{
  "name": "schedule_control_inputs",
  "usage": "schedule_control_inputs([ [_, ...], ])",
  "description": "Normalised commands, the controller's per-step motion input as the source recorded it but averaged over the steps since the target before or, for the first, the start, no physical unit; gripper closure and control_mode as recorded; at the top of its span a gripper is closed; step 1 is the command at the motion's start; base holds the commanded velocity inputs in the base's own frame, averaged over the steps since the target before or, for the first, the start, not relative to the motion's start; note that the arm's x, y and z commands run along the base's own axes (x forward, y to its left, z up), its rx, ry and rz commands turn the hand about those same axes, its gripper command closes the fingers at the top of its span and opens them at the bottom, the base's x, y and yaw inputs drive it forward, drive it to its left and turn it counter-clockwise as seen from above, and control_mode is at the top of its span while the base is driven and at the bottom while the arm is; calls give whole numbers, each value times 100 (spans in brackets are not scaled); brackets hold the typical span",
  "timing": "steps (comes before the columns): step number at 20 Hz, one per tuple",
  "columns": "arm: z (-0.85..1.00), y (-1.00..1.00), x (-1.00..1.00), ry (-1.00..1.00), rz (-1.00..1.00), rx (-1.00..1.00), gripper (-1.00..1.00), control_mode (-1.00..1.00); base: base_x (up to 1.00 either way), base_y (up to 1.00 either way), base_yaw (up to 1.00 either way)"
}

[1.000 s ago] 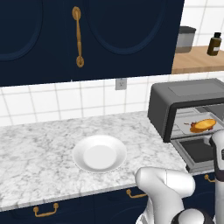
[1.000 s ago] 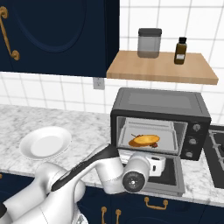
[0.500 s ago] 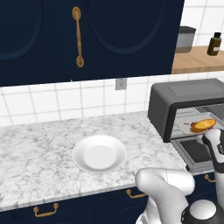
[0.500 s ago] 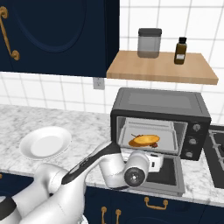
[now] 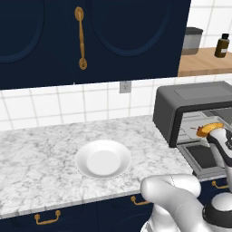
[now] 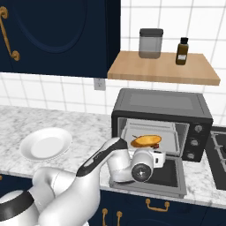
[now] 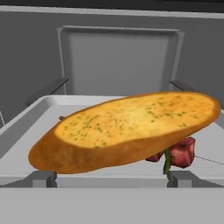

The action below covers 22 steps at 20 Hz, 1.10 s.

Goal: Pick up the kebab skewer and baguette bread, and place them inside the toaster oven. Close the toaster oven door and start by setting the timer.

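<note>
The baguette bread (image 7: 127, 127) lies tilted on the tray inside the toaster oven (image 6: 159, 103), one end propped on the kebab skewer (image 7: 181, 153), whose red chunks peek out under its right end. The bread also shows in the oven's opening (image 6: 146, 141) (image 5: 209, 130). My gripper (image 7: 112, 177) is just in front of the loaf, open, its fingertips (image 7: 42, 177) wide apart and below the bread, holding nothing. The toaster oven door (image 6: 170, 174) lies folded down flat, and my hand hovers over it.
A white plate (image 6: 45, 143) (image 5: 103, 158) sits bare on the marble counter to the left. The oven's knobs (image 6: 194, 141) are on its right front. Above it, a wooden shelf (image 6: 163, 68) carries a jar and a bottle. Stove grates (image 6: 218, 148) lie at the far right.
My hand has risen a little and shifted right over the open door, closer to the oven's mouth. The baguette has stayed where it was.
</note>
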Motion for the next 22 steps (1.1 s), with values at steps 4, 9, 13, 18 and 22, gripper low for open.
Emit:
schedule_control_inputs([
  [4,-5,-11,13,0,1,0,-100,-100,0,0,0],
  [9,-2,-15,0,0,0,0,-100,-100,0,0,0],
  [13,0,-8,1,0,0,0,-100,-100,0,0,0],
  [18,0,0,18,0,0,0,-100,-100,0,0,0],
  [22,0,0,22,0,0,0,-100,-100,0,0,0],
])
